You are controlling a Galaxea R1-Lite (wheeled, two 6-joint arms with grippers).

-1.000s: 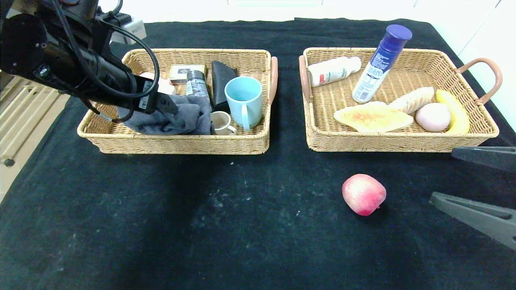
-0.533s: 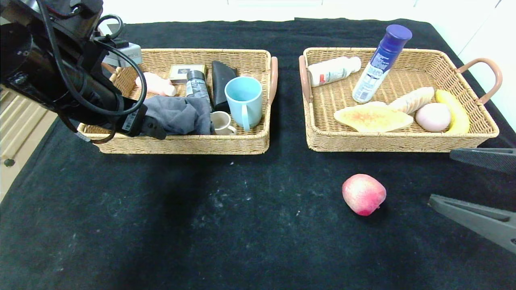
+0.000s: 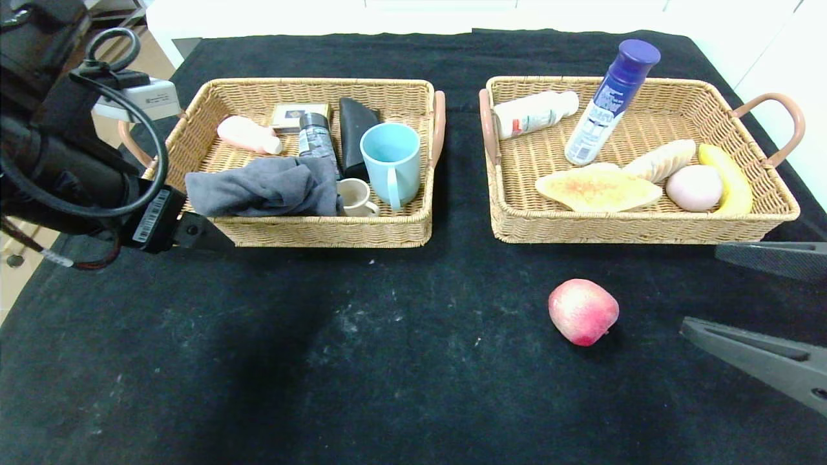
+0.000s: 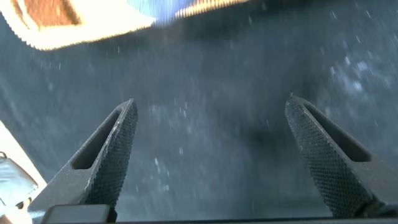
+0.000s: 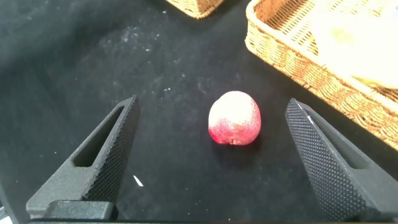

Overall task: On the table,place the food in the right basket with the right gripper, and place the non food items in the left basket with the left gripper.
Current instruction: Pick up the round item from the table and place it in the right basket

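A red-pink peach (image 3: pixel 583 311) lies on the black table (image 3: pixel 387 361), in front of the right basket (image 3: pixel 639 229). My right gripper (image 3: pixel 701 287) is open at the table's right edge, a little to the right of the peach. In the right wrist view the peach (image 5: pixel 234 118) sits ahead of the spread fingers. A pale striped croissant (image 3: pixel 660 160) rests in the right basket. My left gripper (image 4: pixel 211 106) is open and empty over bare cloth, just off the near left corner of the left basket (image 3: pixel 323 232).
The right basket also holds flat toast (image 3: pixel 597 187), a pink ball (image 3: pixel 694 187), a banana (image 3: pixel 727 177), a white bottle (image 3: pixel 535 113) and a blue-capped bottle (image 3: pixel 610 103). The left basket holds a grey cloth (image 3: pixel 265 187), blue mug (image 3: pixel 391 161), small cup (image 3: pixel 355 197) and several small items.
My left arm has pulled back from over the left basket to its near left corner, leaving the grey cloth lying inside. The right gripper has crept slightly toward the peach.
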